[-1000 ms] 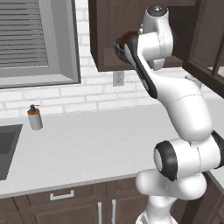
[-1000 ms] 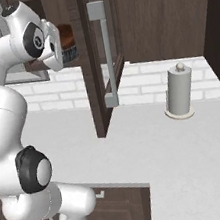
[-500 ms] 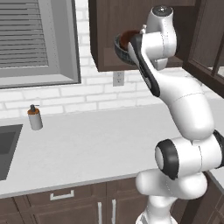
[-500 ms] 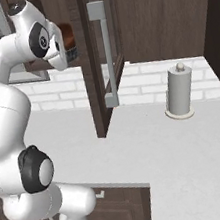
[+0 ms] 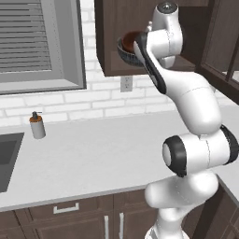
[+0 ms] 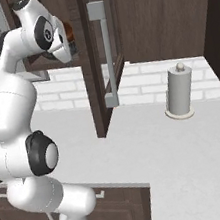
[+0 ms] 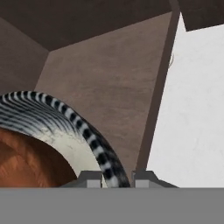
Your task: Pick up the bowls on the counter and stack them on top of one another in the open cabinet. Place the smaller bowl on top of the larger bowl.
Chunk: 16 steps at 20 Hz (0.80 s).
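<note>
Tool (image 7: 111, 180) straddles the larger bowl's (image 7: 94, 144) rim, grip unclear; two bowls nest inside the open cabinet (image 5: 112, 51), smaller bowl (image 7: 30, 162) uppermost, arm raised high.

Rendered domestic kitchen. Pale bench (image 5: 93, 158) over dark drawers (image 5: 65, 209), sink (image 5: 7, 158) at 9 o'clock, soap dispenser (image 5: 37, 125) nearby. White brick backsplash (image 5: 93, 100), wall cabinet (image 5: 112, 46) at 12 o'clock, paper-towel roll (image 6: 179, 92).

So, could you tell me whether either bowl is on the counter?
No, the reddish-brown bowl sits inside the grey bowl up in the cabinet, and the counter holds just a soap bottle and a paper-towel roll.
</note>
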Motion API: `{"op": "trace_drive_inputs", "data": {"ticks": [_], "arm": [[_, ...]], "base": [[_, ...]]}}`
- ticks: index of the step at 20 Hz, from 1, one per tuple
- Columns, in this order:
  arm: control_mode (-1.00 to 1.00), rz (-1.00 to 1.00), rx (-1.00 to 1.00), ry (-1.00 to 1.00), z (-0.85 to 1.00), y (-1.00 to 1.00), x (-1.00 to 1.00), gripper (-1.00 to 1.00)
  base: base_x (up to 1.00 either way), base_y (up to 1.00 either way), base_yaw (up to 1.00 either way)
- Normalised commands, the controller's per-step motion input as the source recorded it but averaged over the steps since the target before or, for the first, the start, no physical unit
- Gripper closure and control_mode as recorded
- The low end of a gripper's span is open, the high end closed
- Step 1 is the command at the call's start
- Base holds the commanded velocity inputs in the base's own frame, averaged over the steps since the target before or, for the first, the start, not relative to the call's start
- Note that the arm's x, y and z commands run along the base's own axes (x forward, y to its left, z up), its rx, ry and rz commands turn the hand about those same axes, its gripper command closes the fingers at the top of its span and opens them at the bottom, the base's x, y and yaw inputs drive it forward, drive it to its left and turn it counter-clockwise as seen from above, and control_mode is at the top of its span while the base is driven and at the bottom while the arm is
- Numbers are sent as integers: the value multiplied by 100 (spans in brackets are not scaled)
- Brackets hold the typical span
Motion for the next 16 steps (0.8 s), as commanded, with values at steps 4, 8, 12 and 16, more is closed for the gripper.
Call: {"op": "trace_drive_inputs", "data": {"ticks": [4,8,12,16], "arm": [[-100,0,0,0,-1,-2,32,100],[-100,-7,0,-5,0,-21,19,100],[-100,-13,0,-3,0,-28,18,100],[-100,-9,0,0,-15,-4,21,100]], "base": [[0,0,0],[0,0,0],[0,0,0],[0,0,0]]}}
